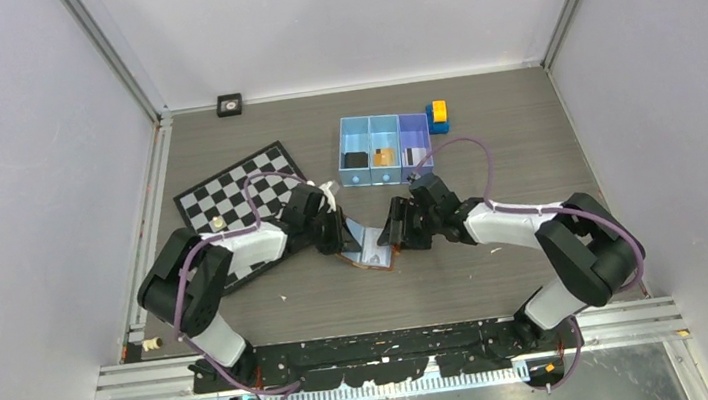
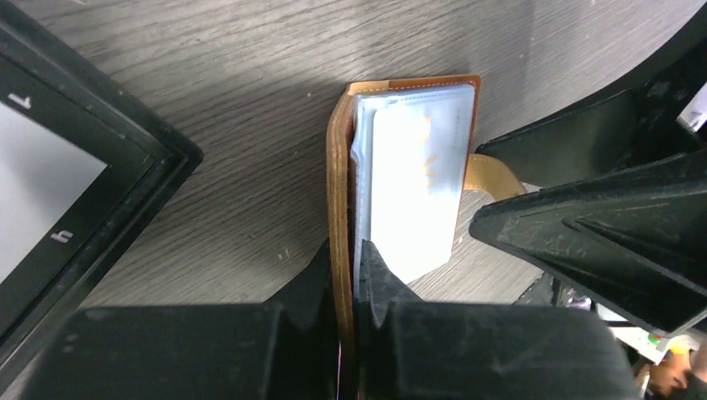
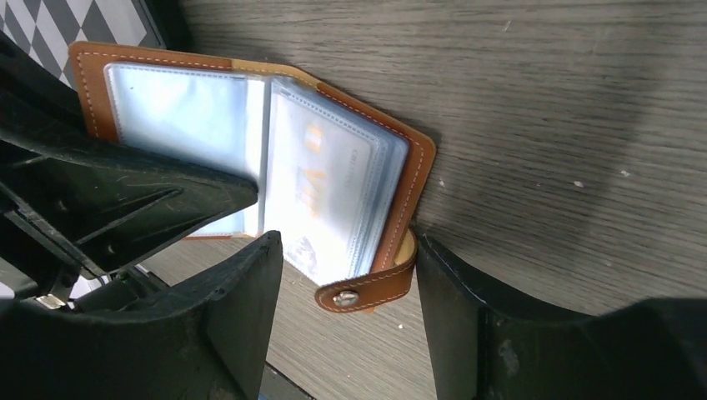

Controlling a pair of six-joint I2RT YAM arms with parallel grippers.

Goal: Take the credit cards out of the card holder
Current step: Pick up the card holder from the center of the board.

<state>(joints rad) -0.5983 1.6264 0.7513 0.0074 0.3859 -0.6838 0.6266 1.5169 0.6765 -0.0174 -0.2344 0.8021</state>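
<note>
The holder [image 3: 175, 108] lies opened on the tabletop [image 1: 506, 152], right between the two arms, with its clear sleeves showing. The left end effector [image 2: 343, 262] is pressed together on the holder's left cover, pinching the brown edge between its fingers. The right end effector [image 3: 348, 246] is spread, one finger either side of the snap strap [image 3: 367, 292] at the holder's right edge. From here I can't tell whether either finger touches the leather. A card [image 3: 321, 179] with orange print shows through the sleeve on the right half, tucked inside it.

Behind the holder sits a blue tray [image 1: 381, 116] with three compartments. Cards [image 1: 355, 160] lie in it, one to a compartment: a dark one on the left, an orange-brown one in the middle and a greyish one on the right. A yellow-and-blue block [image 1: 438, 116] stands just beside the tray's right end. A checkerboard [image 1: 239, 195] lies off to the left, partly under the left arm.
</note>
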